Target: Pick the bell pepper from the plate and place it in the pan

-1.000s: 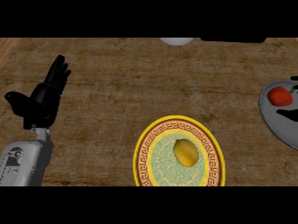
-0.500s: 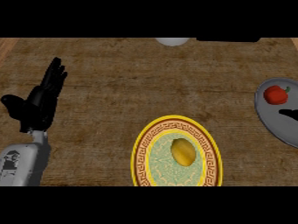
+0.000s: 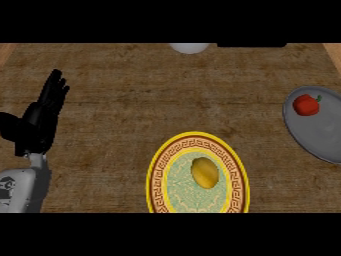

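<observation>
In the head view, the robot's black left hand (image 3: 36,121) rests at the left side of the brown, rough-textured counter top (image 3: 165,95). Its fingers are straight, held close together and pointing away from the robot. The thumb is spread out toward the view's left edge, and the hand holds nothing. Its grey forearm (image 3: 16,191) comes up from the lower left corner, leaning slightly to the right. The right hand does not show.

The small red bell pepper with a green stem (image 3: 306,105) lies inside the shallow grey metal pan (image 3: 332,137) at the right edge, near the pan's far rim.

The round plate with a yellow rim and red patterned band (image 3: 155,172) sits at lower centre, well apart from both the hand and the pan. A yellow oval item (image 3: 205,172) lies at its middle.

A pale rounded object (image 3: 190,48) shows partly at the top edge.
</observation>
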Robot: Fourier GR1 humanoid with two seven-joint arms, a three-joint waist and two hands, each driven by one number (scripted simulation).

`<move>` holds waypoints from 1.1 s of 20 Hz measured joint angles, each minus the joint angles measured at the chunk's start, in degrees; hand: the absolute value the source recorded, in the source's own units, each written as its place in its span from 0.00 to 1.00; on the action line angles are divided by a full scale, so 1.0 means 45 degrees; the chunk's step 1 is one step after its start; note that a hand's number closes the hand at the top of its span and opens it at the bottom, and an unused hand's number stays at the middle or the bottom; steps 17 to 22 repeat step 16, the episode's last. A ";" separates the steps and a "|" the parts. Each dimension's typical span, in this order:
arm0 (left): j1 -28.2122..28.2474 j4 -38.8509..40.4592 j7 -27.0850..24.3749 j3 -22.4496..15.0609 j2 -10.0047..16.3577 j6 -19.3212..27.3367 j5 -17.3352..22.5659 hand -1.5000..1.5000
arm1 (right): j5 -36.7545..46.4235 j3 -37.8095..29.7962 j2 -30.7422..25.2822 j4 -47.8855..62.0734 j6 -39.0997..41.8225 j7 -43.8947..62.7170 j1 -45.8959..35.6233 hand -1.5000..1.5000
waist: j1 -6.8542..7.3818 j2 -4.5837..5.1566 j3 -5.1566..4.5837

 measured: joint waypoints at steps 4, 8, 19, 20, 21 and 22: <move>0.0237 0.0033 -0.0095 0.0102 0.0084 -0.0047 0.0000 0.50 | -0.0461 -0.0226 -0.0965 -0.0477 0.1111 0.0090 0.1109 0.00 | -0.0190 -0.0068 -0.0018; 0.0380 -0.0032 -0.0117 0.0249 0.0185 -0.0043 0.0021 0.50 | -0.0905 -0.0373 -0.1582 -0.1207 0.1657 0.0107 0.2397 0.00 | -0.0330 -0.0116 -0.0033; 0.0351 -0.0197 0.0184 0.0194 0.0108 0.0028 -0.0005 0.50 | -0.1718 -0.0441 -0.1942 -0.2957 0.2025 0.0220 0.4745 0.00 | -0.0397 -0.0134 -0.0040; 0.0351 -0.0197 0.0184 0.0194 0.0108 0.0028 -0.0005 0.50 | -0.1718 -0.0441 -0.1942 -0.2957 0.2025 0.0220 0.4745 0.00 | -0.0397 -0.0134 -0.0040; 0.0351 -0.0197 0.0184 0.0194 0.0108 0.0028 -0.0005 0.50 | -0.1718 -0.0441 -0.1942 -0.2957 0.2025 0.0220 0.4745 0.00 | -0.0397 -0.0134 -0.0040; 0.0351 -0.0197 0.0184 0.0194 0.0108 0.0028 -0.0005 0.50 | -0.1718 -0.0441 -0.1942 -0.2957 0.2025 0.0220 0.4745 0.00 | -0.0397 -0.0134 -0.0040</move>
